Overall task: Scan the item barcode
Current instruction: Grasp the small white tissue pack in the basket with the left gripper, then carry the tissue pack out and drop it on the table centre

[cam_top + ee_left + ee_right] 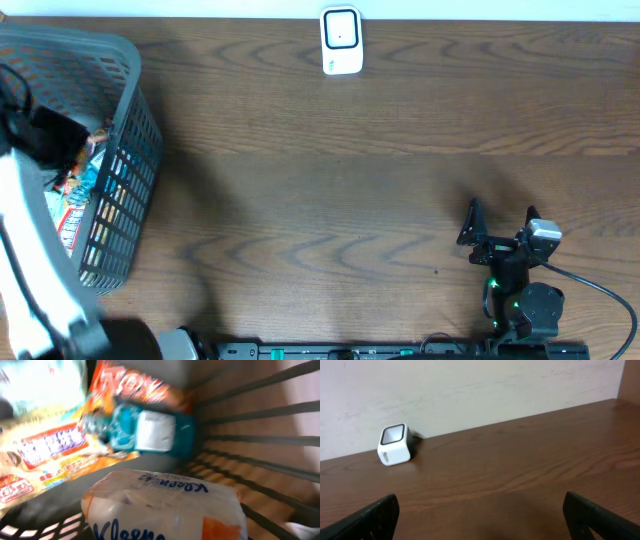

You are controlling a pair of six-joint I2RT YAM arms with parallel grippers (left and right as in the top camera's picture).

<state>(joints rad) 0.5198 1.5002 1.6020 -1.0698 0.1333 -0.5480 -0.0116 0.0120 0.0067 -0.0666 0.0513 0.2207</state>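
- You can read "Kleenex" in blue, twice, on the white tissue pack (pixel 165 505) nearest the left wrist camera;
- lettering on the orange snack packet (pixel 50 455), left, is too blurred to read.

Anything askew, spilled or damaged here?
Nothing stands out. The basket stands upright with packets jumbled inside, the scanner sits upright at the far edge of the table, and nothing lies spilled.

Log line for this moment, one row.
left pincer: in basket, holding Kleenex pack | right pincer: open, empty | scanner: untouched
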